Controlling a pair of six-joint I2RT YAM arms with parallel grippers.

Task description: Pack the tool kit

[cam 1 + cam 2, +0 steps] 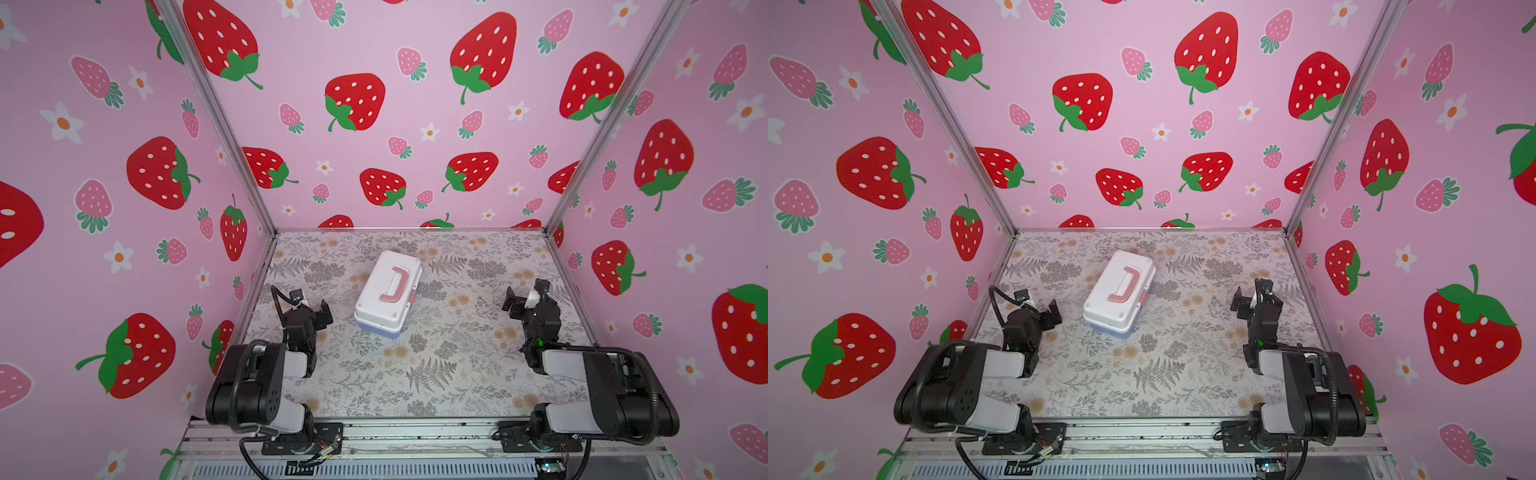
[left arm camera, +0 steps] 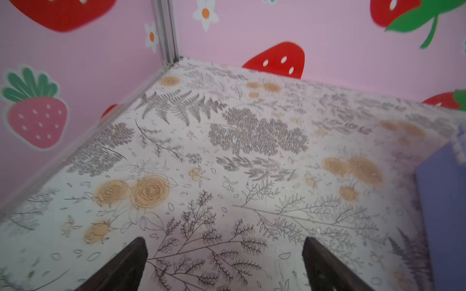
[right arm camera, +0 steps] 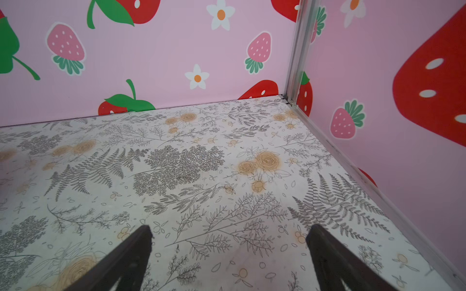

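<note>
You have no loose tools in sight. No pliers, screwdrivers or hex keys show on the floral table [image 1: 436,374] in any view, and the tool kit [image 1: 388,293] has its lid down. So you are either at the very start of packing or at its very end; I cannot tell which. The box lies just below the middle of the frame in both top views, slanted, with its near end toward the lower left. It stands between the left gripper [image 1: 311,306] and the right gripper [image 1: 527,296], touching neither and nearer the left one. Both sets of jaws are spread wide and hold nothing; each wrist view shows only bare table between the fingers. The lid is white, with a pink handle [image 1: 395,284] folded flat on top and a pink latch [image 1: 412,296] on the right long side. The periwinkle base [image 2: 443,201] shows at the right edge of the left wrist view. Whether the latch is snapped is too small to read. If you are opening, I would steady the base with one gripper and free the latch with the other.
</note>
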